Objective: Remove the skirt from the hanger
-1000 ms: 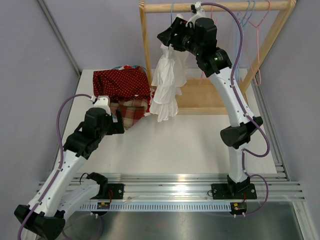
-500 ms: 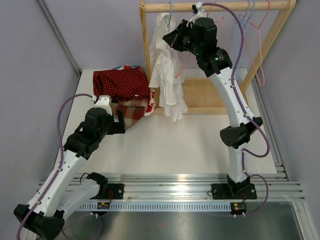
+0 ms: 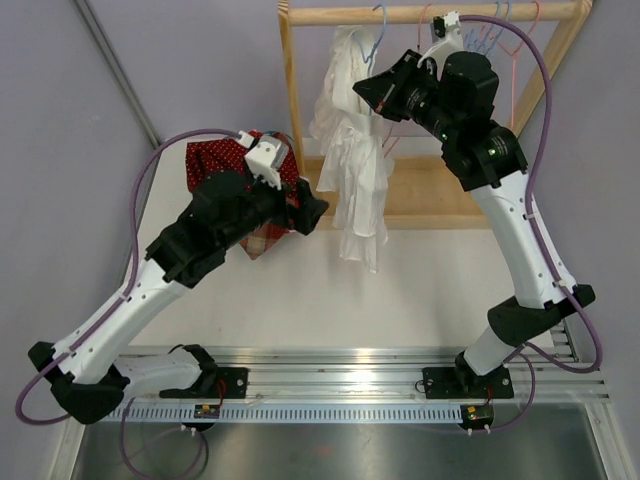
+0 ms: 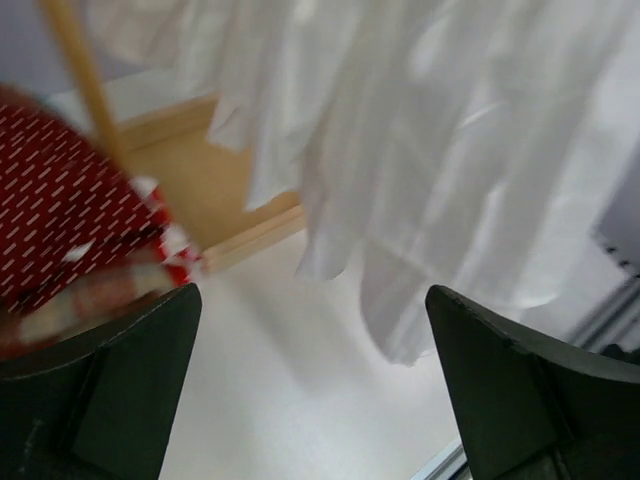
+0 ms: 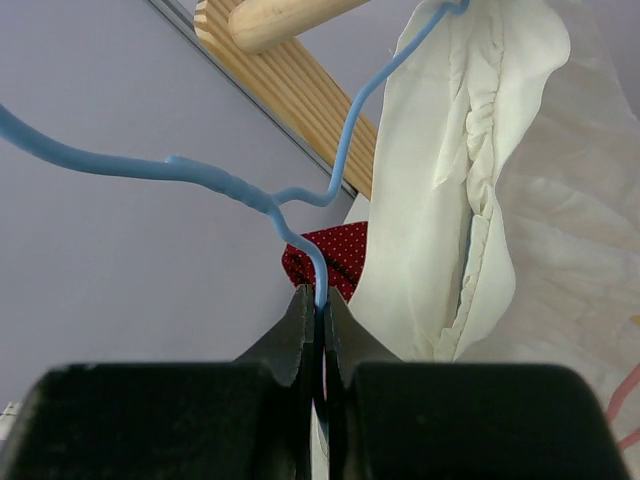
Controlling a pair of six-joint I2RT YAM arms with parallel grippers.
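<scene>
Right end effector (image 5: 320, 300): clenched on the wire of the blue hanger (image 5: 250, 190), upper centre of the overhead view.
Left end effector (image 4: 310, 296): released, fingers spread wide, just left of the hanging cloth, mid-frame.
Skirt (image 3: 360, 170): white, bunched, draped from the blue hanger under the wooden rail (image 3: 430, 13); hem hanging above the worktop (image 3: 400, 290).
Red dotted cloth (image 3: 225, 160): heaped at upper left of the worktop.

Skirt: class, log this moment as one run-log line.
right end effector: shut on hanger | left end effector: open, facing skirt | skirt: on hanger
</scene>
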